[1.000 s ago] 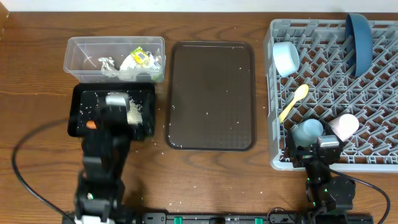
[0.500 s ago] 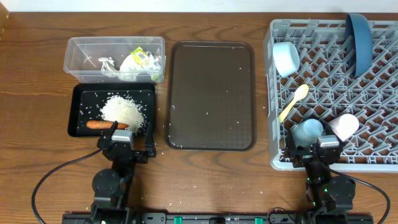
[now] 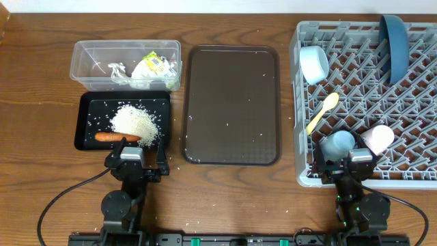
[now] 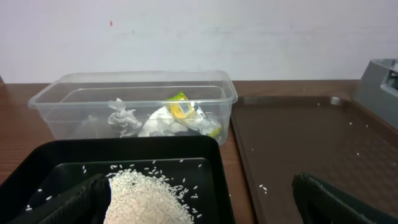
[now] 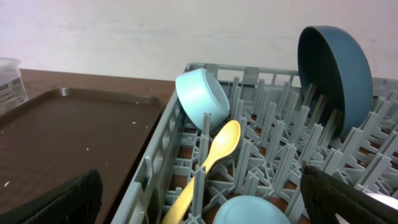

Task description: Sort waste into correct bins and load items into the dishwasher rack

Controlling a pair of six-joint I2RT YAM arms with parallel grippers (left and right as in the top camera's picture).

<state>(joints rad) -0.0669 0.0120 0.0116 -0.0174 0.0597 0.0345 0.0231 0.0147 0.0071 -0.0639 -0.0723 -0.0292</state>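
The rack (image 3: pixel 298 130) holds plate (image 3: pixel 394 46), bowl (image 3: pixel 314 63), blue cup (image 3: pixel 337 144), pink cup (image 3: pixel 378 138) and spoon (image 3: pixel 322 113). Paper (image 3: pixel 116 70) and wrapper (image 3: pixel 154 65) lie in the tub (image 3: pixel 80 60). Rice (image 3: pixel 135 121) and carrot (image 3: pixel 115 137) lie in the black tray (image 3: pixel 86 109). Left end effector (image 3: pixel 136 164) and right end effector (image 3: pixel 345 167) are spread and empty.

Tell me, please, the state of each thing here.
Tub, holds paper and wrapper.
Black tray, holds rice and carrot.
Brown tray, stray rice only.
Plate, on edge in rack.
Bowl, on its side in rack.
Spoon, lying in rack.
Blue cup, in rack.
Pink cup, in rack.
Left gripper, open.
Right gripper, open.
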